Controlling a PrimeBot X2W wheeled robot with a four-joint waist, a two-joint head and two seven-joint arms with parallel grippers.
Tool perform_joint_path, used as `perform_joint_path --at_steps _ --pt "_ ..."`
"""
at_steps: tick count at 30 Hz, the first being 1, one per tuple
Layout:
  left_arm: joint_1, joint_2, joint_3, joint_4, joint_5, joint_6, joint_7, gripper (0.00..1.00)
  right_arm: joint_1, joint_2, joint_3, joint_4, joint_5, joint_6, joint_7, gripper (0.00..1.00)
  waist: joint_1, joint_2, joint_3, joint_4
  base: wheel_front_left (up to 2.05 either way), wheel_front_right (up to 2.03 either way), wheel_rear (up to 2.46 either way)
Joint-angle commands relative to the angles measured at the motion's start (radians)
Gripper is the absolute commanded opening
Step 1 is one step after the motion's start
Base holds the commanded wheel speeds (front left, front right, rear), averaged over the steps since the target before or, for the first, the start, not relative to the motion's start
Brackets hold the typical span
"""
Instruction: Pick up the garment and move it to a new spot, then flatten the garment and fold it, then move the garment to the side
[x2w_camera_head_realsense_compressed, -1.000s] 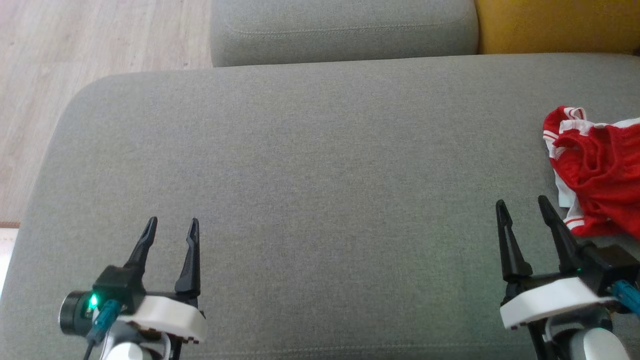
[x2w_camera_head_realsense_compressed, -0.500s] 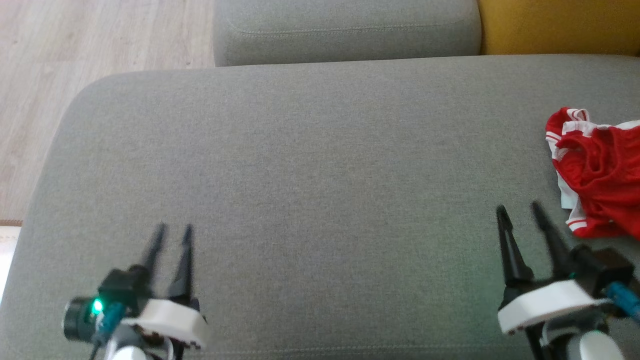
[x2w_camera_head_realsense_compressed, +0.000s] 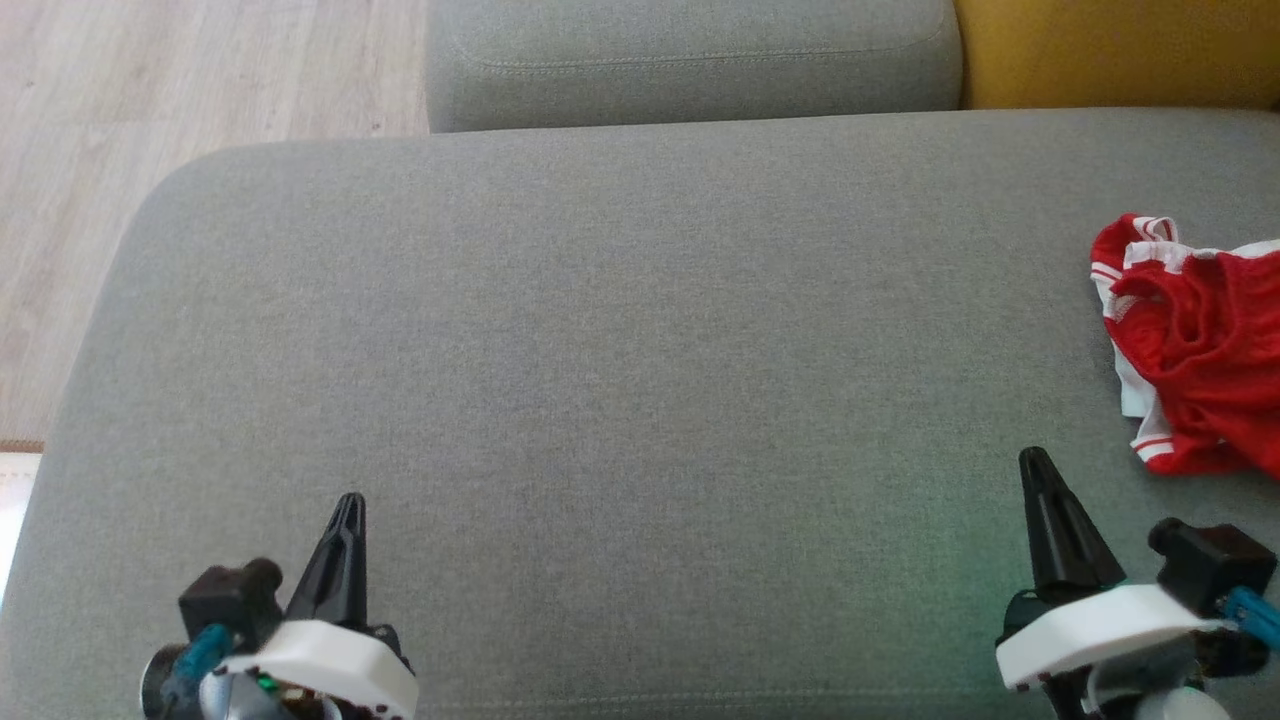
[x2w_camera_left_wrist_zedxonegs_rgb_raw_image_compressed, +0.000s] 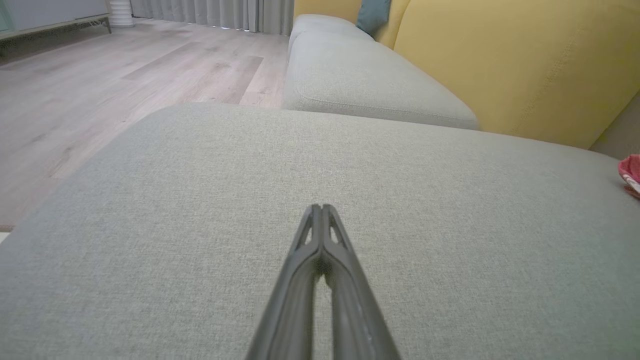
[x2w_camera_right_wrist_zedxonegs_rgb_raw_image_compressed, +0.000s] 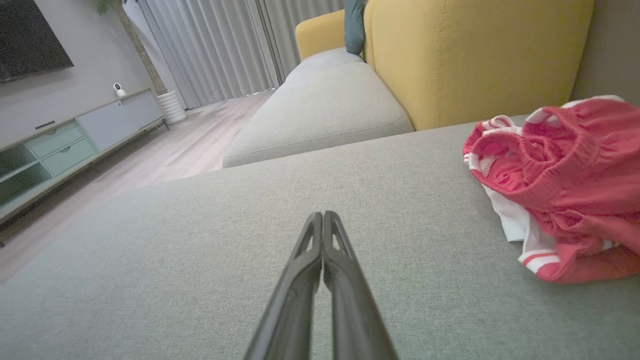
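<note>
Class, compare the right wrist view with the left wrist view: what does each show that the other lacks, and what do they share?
Right wrist view adds: the right gripper, fingers shut; a dark wall screen; a small white device on a cabinet; and the red garment as a crumpled heap with white striped trim.
Left wrist view adds: the left gripper, fingers shut; of the garment it catches just an edge at its right border.
Shared: the grey seat cushion, yellow backrest, teal pillow, wooden floor and curtains.
</note>
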Motion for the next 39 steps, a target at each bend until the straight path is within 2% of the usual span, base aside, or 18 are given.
perform_joint_path --at_steps 1,39 --pt "-0.047 0.006 0.021 -0.025 -0.028 -0.006 0.004 0.00 -0.041 -0.011 0.000 -0.027 0.033 0.000 0.000 0.00 0.0000 -0.0001 0.000 0.000 0.00 0.00 0.00" --pt "-0.094 -0.024 0.114 0.011 -0.470 -0.073 0.096 0.00 -0.102 -0.027 -0.012 0.051 0.504 0.000 0.018 0.00 0.0000 -0.0001 -0.005 -0.003 0.00 0.00 0.00"
